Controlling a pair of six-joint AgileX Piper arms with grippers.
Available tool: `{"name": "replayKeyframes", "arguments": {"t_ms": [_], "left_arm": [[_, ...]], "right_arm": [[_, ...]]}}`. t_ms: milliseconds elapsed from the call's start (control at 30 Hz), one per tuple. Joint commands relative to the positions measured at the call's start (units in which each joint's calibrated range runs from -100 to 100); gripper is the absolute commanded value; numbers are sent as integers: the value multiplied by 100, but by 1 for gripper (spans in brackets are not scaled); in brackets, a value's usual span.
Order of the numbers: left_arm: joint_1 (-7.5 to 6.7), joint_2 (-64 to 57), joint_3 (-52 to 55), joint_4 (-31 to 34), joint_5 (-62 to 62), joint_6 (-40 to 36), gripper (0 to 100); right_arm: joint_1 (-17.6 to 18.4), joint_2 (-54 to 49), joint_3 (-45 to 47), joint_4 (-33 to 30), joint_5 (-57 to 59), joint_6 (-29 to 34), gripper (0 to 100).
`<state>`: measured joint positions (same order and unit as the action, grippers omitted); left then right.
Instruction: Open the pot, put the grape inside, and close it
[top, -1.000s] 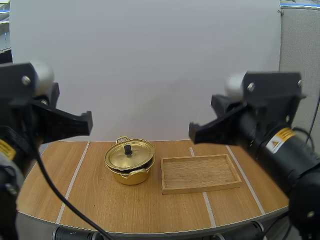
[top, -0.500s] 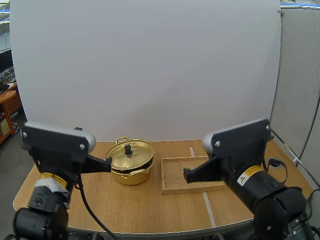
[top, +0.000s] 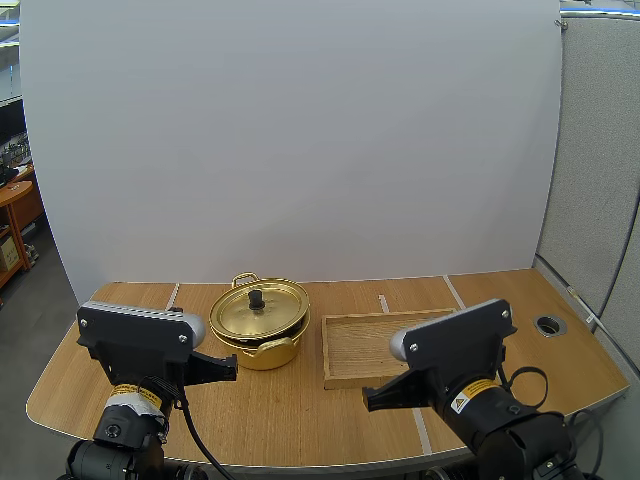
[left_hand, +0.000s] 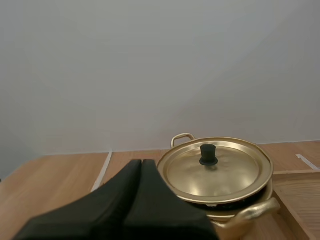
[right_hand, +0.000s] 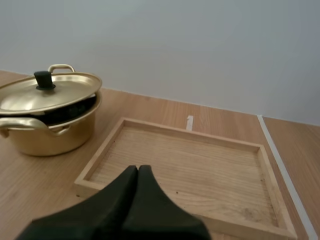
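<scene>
A gold pot (top: 262, 352) stands on the table left of centre. Its gold lid (top: 262, 310) with a black knob (top: 256, 297) rests on it slightly askew, leaving a dark gap at the front rim. My left gripper (top: 230, 367) hovers shut, low over the table's near left, its tips pointing at the pot (left_hand: 240, 217). In the left wrist view the fingers lie together as one dark wedge (left_hand: 141, 163) just short of the lid (left_hand: 220, 170). My right gripper (top: 369, 398) is shut too, a wedge (right_hand: 137, 169) above the near edge of the wooden tray (right_hand: 190, 165).
The wooden tray (top: 395, 345) lies flat directly right of the pot. White tape lines (top: 412, 400) run across the wooden table (top: 290, 415). A round hole (top: 549, 324) sits at the far right of the tabletop.
Both arms have dropped and drawn back toward the near edge of the table. The pot, lid and tray have not moved.
</scene>
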<state>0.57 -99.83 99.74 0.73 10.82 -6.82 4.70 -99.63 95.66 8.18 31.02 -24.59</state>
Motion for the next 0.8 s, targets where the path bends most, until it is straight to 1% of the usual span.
{"name": "replayKeyframes", "arguments": {"t_ms": [0, 33, 200, 767], "left_arm": [[-24, -17, 26, 23, 817, -726, 0], [-24, -17, 26, 23, 944, -726, 0], [-24, -17, 26, 23, 1938, -769, 0], [-24, -17, 26, 23, 1859, -779, 0]], "right_arm": [[-22, -37, 434, 8, -170, -32, 0], [-22, -37, 434, 8, 78, -21, 0], [-62, -37, 434, 8, 64, -2, 0], [-62, -37, 434, 8, 64, -2, 0]]}}
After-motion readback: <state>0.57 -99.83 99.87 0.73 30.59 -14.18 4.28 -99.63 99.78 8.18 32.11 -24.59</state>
